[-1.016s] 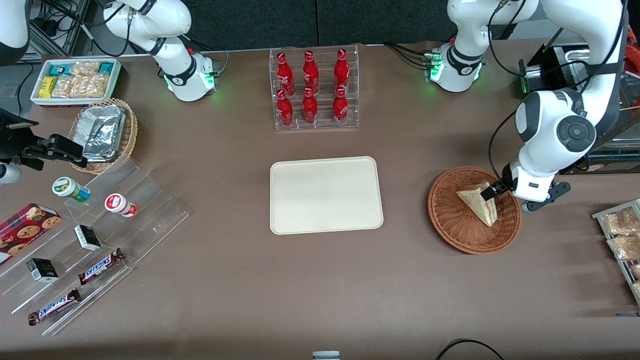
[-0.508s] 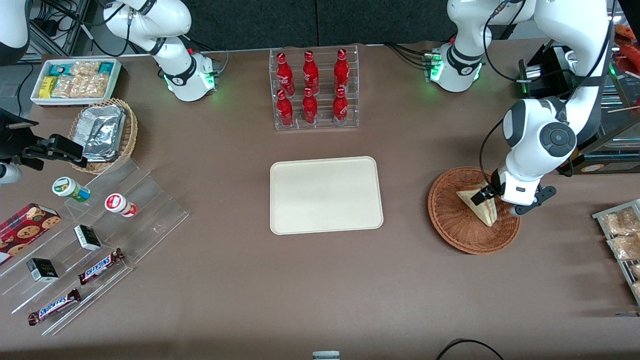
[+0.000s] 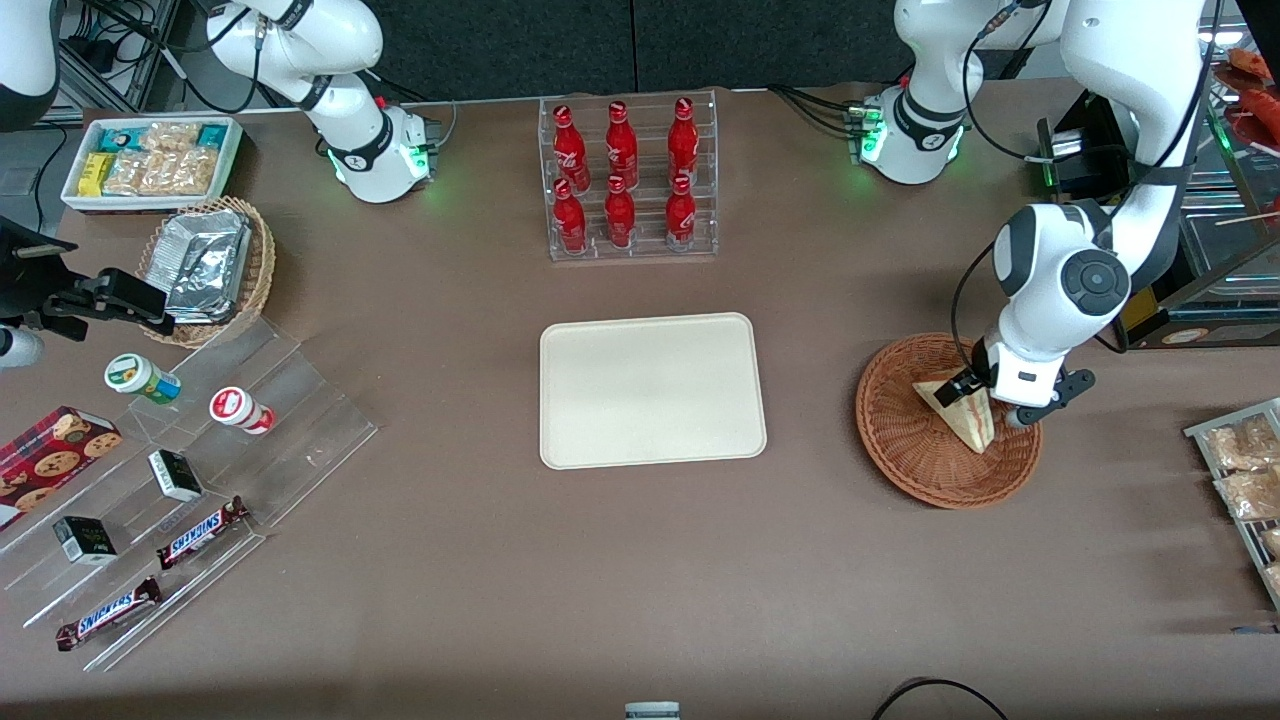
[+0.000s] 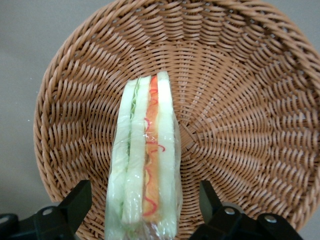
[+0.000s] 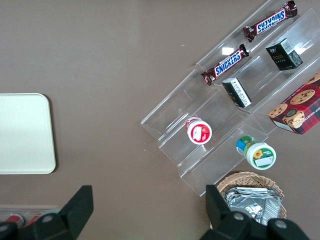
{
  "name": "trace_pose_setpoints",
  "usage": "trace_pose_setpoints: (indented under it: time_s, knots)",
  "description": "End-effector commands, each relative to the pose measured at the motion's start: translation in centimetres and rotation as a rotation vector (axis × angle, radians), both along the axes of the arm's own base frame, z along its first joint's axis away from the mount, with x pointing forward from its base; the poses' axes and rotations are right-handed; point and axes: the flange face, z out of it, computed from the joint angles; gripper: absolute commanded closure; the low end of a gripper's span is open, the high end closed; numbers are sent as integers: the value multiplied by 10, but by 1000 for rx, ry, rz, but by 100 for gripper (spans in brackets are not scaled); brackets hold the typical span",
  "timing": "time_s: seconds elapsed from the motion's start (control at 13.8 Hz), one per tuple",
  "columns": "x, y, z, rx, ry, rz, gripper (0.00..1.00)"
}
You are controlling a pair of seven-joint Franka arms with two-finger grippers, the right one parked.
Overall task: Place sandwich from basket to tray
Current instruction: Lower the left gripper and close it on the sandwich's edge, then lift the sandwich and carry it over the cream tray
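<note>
The sandwich (image 3: 965,420), a pale bread wedge in clear wrap with red, orange and green filling, lies in the reddish-brown wicker basket (image 3: 900,445) toward the working arm's end of the table. My left gripper (image 3: 968,392) is low over the basket, open. In the left wrist view the black fingers (image 4: 79,201) stand one on each side of the sandwich (image 4: 146,160), with gaps to it, above the basket's weave (image 4: 240,100). The cream tray (image 3: 650,390) lies flat at the table's middle, bare, and its corner shows in the right wrist view (image 5: 25,132).
A clear rack of red bottles (image 3: 628,180) stands farther from the camera than the tray. Toward the parked arm's end are a tan basket of foil packs (image 3: 208,265), a white snack bin (image 3: 150,160) and acrylic steps with snacks (image 3: 180,470). Packed pastries (image 3: 1245,480) lie near the basket.
My left gripper has moved lower and sideways over the basket toward the tray, so its open fingers now straddle the sandwich. The sandwich has not moved.
</note>
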Motion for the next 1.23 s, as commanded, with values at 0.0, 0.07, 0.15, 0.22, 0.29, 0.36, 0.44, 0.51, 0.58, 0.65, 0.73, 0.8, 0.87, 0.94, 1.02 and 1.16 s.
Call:
trace_pose_setpoints:
  time_s: [0.0,0.07,0.15,0.22,0.29,0.36,0.44,0.51,0.58,0.65,0.73,0.8,0.87,0.94,1.02,1.16]
  knots:
    - [-1,1,-4,-13,-11,28,93]
    - [-1,1,-4,-13,-11,28,100]
    - [0,1,-1,-13,-10,26,100]
    - [1,0,4,-13,-13,17,100]
    - [1,-1,11,-12,-14,11,100]
    - [2,-2,17,-12,-19,5,100]
    - [4,-6,25,-10,-19,-6,100]
    - [7,-13,36,-8,-11,-29,100]
    - [10,-22,47,-7,2,-70,100]
    - [11,-29,58,-6,10,-103,100]
    - [14,-43,68,-4,17,-143,100]
    - [17,-59,76,-2,28,-181,100]
    - [20,-74,85,-1,34,-209,100]
    - [24,-101,96,0,38,-247,100]
    - [24,-127,100,5,61,-282,100]
    - [29,-165,111,12,83,-340,100]
